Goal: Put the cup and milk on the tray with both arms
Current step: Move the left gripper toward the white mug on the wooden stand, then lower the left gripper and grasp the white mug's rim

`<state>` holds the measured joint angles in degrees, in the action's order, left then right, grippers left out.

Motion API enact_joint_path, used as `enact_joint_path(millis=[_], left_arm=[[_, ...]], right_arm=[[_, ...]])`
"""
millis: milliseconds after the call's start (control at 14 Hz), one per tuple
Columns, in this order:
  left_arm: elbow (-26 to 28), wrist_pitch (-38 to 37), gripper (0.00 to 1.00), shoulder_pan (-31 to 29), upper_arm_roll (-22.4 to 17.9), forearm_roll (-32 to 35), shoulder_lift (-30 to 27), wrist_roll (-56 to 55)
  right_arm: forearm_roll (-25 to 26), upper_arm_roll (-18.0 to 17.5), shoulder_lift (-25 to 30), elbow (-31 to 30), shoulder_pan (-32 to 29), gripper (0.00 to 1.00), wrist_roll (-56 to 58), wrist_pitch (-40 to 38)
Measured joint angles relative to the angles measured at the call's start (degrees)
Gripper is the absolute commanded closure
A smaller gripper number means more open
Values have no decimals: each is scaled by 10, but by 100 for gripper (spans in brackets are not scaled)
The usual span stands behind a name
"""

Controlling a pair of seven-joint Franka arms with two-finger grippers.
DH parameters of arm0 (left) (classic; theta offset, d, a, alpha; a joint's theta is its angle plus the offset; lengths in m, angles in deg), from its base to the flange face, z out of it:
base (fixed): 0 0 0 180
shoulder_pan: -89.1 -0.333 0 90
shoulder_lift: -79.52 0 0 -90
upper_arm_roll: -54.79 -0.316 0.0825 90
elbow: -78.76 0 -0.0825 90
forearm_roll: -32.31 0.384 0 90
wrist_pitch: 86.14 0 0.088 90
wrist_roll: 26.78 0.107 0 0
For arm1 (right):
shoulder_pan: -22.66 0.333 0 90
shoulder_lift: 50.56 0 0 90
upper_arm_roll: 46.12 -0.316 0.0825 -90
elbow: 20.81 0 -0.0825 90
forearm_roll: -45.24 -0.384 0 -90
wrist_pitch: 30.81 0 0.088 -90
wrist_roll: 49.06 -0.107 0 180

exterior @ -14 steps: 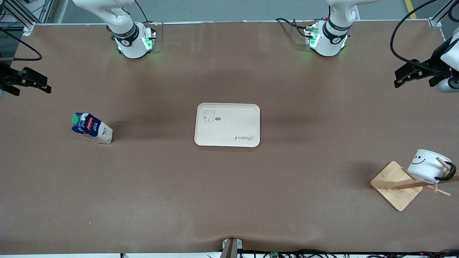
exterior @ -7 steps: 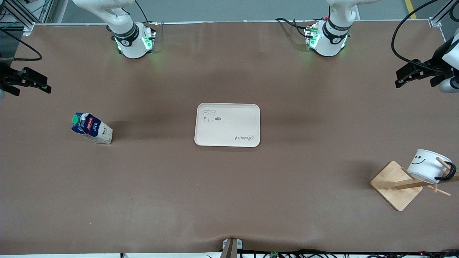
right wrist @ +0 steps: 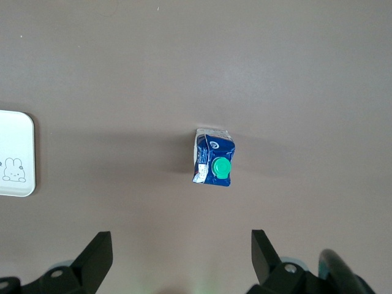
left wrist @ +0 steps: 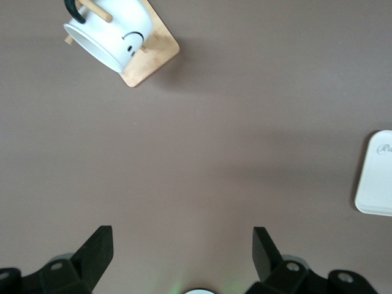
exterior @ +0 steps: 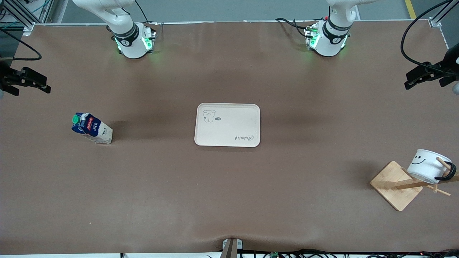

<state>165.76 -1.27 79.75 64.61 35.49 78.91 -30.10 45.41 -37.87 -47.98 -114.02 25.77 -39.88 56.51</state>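
Matt brown table cover [exterior: 229, 200], wooden rack [exterior: 396, 184], glossy cup [exterior: 426, 166]

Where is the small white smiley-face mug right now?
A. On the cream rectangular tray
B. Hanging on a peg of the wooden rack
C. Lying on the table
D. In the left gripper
B: the small white smiley-face mug hangs by its black handle on the wooden rack.
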Motion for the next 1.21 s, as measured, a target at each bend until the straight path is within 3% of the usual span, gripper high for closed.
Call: enact_joint_path(millis=[286,571,929,1214], left_arm=[[26,73,0,-31,-1,2,6,0],[94,198,0,-76,-1,-1,7,49],[195,361,0,-143,-2,-87,5,169],[249,457,0,-149,0,-93,2,196]], right_arm=[[0,0,0,0,0,0,0,0],[0,0,0,0,0,0,0,0],[0,0,0,0,0,0,0,0],[0,0,0,0,0,0,0,0]])
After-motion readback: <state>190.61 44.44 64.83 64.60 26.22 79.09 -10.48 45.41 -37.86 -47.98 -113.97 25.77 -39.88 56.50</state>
